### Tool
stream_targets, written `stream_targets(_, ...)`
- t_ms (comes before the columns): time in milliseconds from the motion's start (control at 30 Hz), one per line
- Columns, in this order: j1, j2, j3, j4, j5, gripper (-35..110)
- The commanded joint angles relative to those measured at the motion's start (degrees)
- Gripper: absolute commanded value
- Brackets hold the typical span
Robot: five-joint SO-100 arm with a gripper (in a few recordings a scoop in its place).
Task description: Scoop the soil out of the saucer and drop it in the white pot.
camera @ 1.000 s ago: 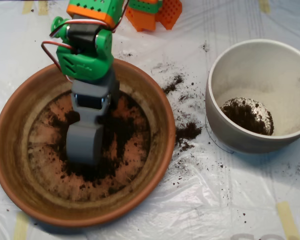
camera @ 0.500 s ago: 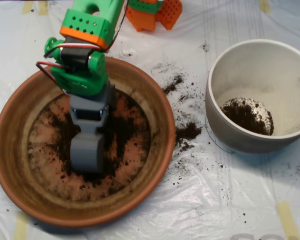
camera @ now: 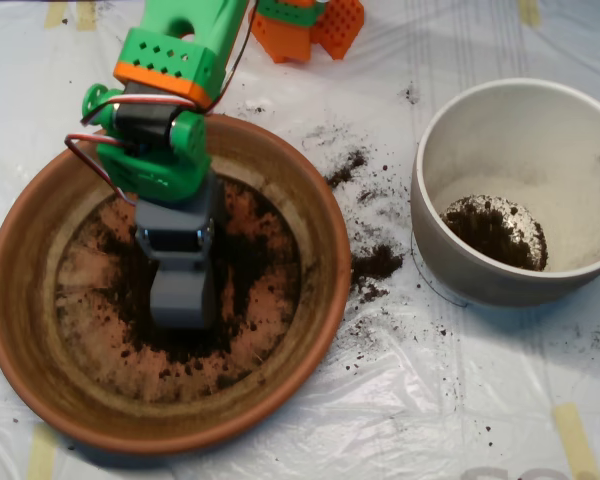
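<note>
My scoop (camera: 183,298) points down into the saucer (camera: 40,215) at the frame's left. The soil (camera: 242,262) there is thin, loose and crumbly, so I'd dig where it lies thickest, around the scoop's tip. Crumbs dot the plastic sheet (camera: 430,400) toward the white pot (camera: 450,150) at right, so spills look likely.

No text, label, brand, number or sign can be read anywhere in the frame
</note>
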Motion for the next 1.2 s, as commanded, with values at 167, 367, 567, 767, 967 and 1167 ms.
stream_targets(167,1.05,13.18,12.30,-6.68,0.35,13)
stream_targets(367,-0.09,20.39,17.58,-9.84,1.32,0)
stream_targets(567,-1.93,25.58,17.05,-8.44,1.85,0)
stream_targets(767,-4.31,31.11,13.27,-4.04,2.29,0)
stream_targets(967,-6.33,37.71,14.59,-3.16,1.58,0)
stream_targets(1167,-8.53,47.37,22.85,-7.47,0.35,0)
